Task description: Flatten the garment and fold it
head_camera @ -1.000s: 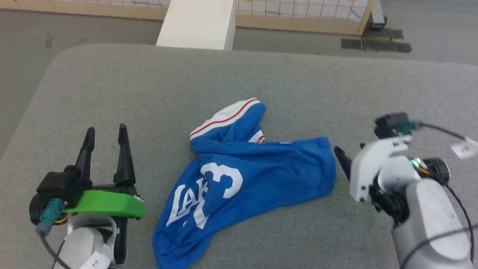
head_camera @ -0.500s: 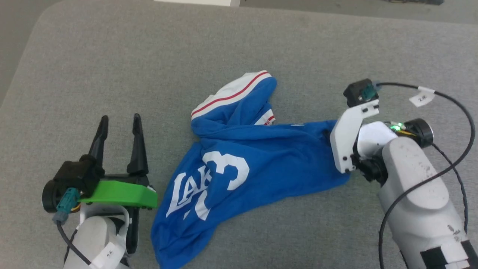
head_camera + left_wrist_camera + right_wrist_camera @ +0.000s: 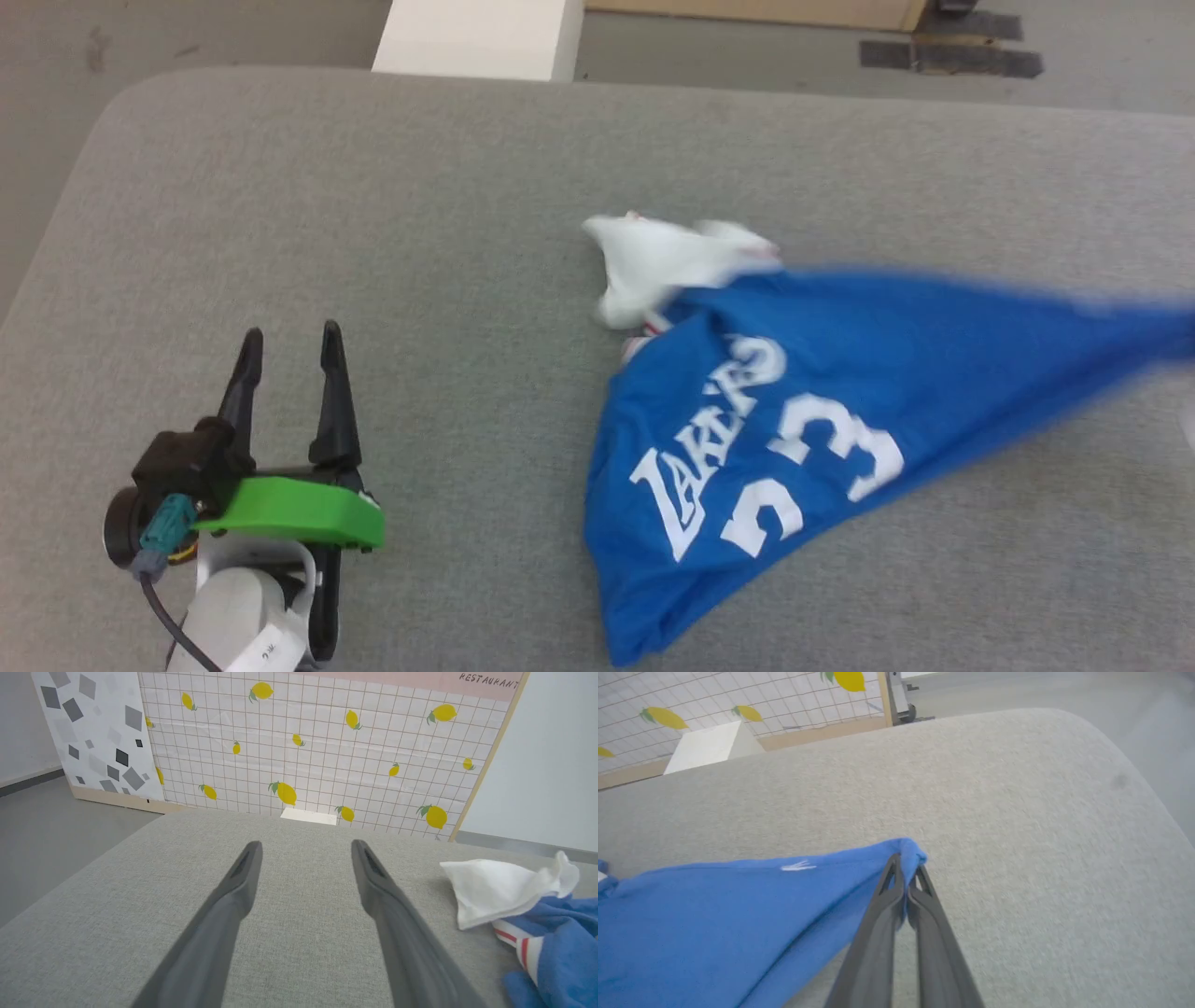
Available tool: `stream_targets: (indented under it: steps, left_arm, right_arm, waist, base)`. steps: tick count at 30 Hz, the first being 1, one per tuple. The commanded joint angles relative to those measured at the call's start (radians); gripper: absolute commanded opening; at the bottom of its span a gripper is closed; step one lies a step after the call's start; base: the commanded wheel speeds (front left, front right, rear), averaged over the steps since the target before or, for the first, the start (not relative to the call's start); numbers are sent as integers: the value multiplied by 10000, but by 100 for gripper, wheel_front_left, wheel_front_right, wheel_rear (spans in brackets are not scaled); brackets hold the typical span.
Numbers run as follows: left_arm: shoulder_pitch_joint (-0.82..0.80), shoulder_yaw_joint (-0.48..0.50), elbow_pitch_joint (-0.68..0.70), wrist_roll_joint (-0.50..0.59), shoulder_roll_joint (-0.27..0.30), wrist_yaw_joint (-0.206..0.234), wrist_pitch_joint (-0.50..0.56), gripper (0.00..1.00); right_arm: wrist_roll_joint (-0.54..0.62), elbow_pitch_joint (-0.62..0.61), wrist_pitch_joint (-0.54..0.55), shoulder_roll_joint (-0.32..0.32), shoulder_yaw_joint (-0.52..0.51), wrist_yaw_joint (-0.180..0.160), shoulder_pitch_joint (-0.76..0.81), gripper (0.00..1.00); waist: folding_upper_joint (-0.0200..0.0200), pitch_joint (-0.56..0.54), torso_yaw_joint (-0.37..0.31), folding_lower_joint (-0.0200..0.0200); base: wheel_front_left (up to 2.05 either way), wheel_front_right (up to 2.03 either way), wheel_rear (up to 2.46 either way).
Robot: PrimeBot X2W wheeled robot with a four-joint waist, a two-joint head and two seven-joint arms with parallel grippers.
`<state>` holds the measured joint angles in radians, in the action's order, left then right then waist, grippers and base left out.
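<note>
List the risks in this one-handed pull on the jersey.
1. The right hand pinches just a corner of the jersey; it may slip out.
2. The left hand stands open, apart from it, so the jersey may drag bunched, its white sleeve crumpled.

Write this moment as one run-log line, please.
right hand: shut on garment corner, cloth stretched out | left hand: open, empty, apart from garment | garment: crumpled on grey surface, not folded
</note>
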<state>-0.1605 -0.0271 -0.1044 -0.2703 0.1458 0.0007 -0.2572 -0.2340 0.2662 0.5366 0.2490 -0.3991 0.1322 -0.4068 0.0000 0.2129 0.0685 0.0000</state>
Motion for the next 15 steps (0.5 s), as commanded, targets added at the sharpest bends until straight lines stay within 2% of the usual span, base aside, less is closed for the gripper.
stream_targets:
  steps: [1, 4, 7, 8, 9, 15]
  left_arm:
    - [119, 8, -106, -17, -63, -53, -44, 100]
    - [187, -1, -328, -127, -81, -85, -15, 100]
    - [236, 1, -534, -260, -88, -122, 88, 100]
    - [258, 6, -598, -315, -95, -125, 143, 100]
    - [265, 5, -631, -364, -112, -131, 179, 100]
    - [-511, -219, -744, -918, -285, -378, 1123, 100]
  right_arm:
    - [191, -175, 258, -259, -467, -15, 644, 0]
    - [458, -600, 910, -1014, -1646, -15, 1738, 0]
    - [501, -843, 1147, -1581, -2091, -15, 2358, 0]
    - [454, -927, 962, -1692, -2059, -15, 2461, 40]
    - [399, -989, 740, -1755, -2029, -15, 2504, 100]
    - [119, -1669, -1677, -1952, -1940, -15, 2440, 100]
  waist:
    - [0, -265, -276, 0]
    - [0, -345, -393, 0]
    - [0, -404, -510, 0]
    - [0, -416, -569, 0]
    - [0, -435, -604, 0]
    - [0, -631, -836, 0]
  base:
    - [0, 0, 0]
    - [0, 0, 0]
    - [0, 0, 0]
    - [0, 0, 0]
    - [0, 0, 0]
    - [0, 0, 0]
